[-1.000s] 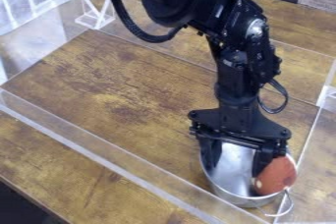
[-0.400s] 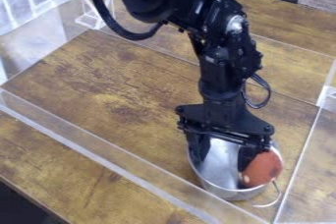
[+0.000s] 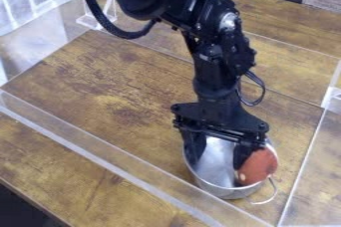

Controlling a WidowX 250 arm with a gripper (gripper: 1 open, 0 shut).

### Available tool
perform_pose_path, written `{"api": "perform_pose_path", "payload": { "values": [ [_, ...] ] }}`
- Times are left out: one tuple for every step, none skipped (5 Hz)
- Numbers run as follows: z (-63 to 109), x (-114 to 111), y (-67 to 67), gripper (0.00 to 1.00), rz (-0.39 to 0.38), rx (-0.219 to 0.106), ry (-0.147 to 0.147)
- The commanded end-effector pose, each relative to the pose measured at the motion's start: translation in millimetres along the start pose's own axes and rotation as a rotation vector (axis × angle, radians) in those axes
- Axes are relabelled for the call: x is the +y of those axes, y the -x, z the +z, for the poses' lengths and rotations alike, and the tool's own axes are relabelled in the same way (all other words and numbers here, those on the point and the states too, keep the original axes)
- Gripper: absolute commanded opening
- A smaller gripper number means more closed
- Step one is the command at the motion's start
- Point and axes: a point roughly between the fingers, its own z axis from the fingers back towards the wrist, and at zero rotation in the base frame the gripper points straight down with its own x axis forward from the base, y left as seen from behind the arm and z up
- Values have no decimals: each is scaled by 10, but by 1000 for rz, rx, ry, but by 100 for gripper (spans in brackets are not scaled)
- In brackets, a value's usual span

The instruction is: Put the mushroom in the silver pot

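The black robot arm [image 3: 200,22] is reaching in from the upper left of the view and bending sharply at its wrist, so that its last section is hanging vertically over the bench [image 3: 107,92] near the front right corner. The end effector [image 3: 224,139] is pointing straight down, its black cross-piece lying level above the silver pot [image 3: 220,171] and its two fingers standing wide apart, clamped on nothing. The fingers are dipping toward the pot's opening, the left one over the shiny inner wall and the right one just beside the mushroom [image 3: 256,164]. The mushroom is lying inside the pot, against its right-hand wall, with the rounded reddish-brown cap facing the camera; its stem is hidden, so which way its long axis is running cannot be told. It is sitting below and slightly to the right of the gap between the fingers, and whether the right finger is touching it cannot be told. The pot is resting upright on the wooden bench, close to the clear acrylic wall [image 3: 120,183] running along the front edge, with one thin wire handle showing at its lower right.
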Motion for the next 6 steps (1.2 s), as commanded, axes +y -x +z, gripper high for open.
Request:
{"api": "perform_pose_path", "payload": {
  "values": [
    [-64,124,85,0,17,38,-23],
    [-8,99,82,0,37,42,-24],
    [72,64,96,0,49,51,-29],
    [231,-28,56,0,37,62,-30],
    [413,-135,13,0,18,69,-29],
    [509,-230,-15,0,-47,75,-18]
  ]
}}
